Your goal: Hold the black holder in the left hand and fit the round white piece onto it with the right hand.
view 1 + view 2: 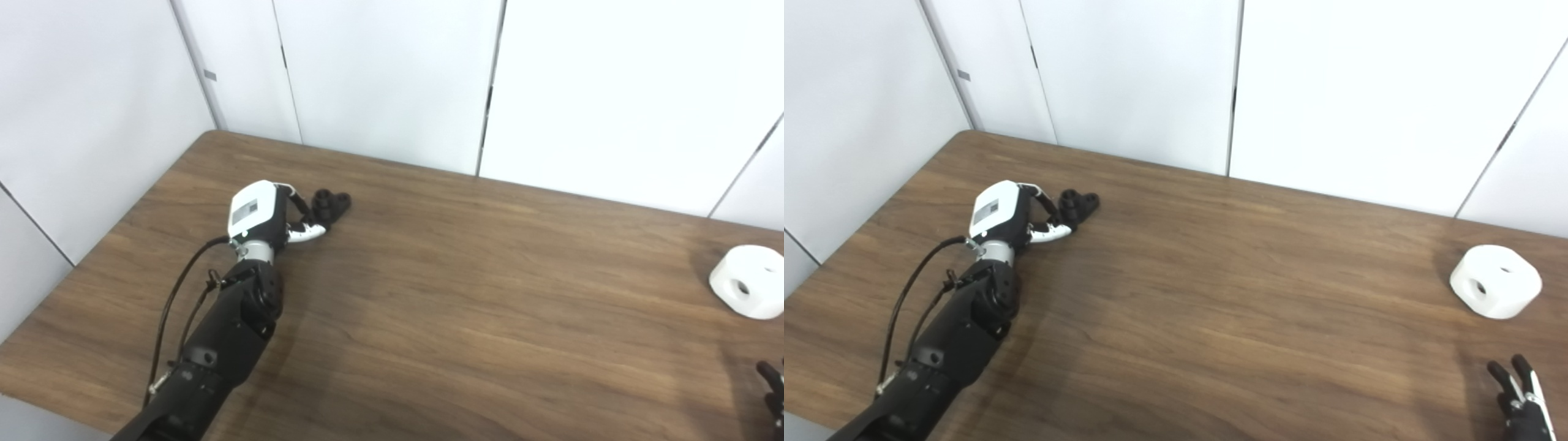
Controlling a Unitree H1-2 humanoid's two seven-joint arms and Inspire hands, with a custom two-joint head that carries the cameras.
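Observation:
The black holder [331, 204] lies on the wooden table [465, 294] at the far left. My left hand [269, 214] reaches it from the near side, fingers curled around its near end and thumb beside it; whether it grips the holder is unclear. The round white piece [1496, 281], with holes in its side and top, rests on the table at the far right. My right hand [1519, 398] is low at the bottom right corner, fingers apart and empty, well short of the white piece.
White wall panels [392, 79] close off the table's far and left edges. The left forearm [214, 343] with its black cable crosses the table's near left part.

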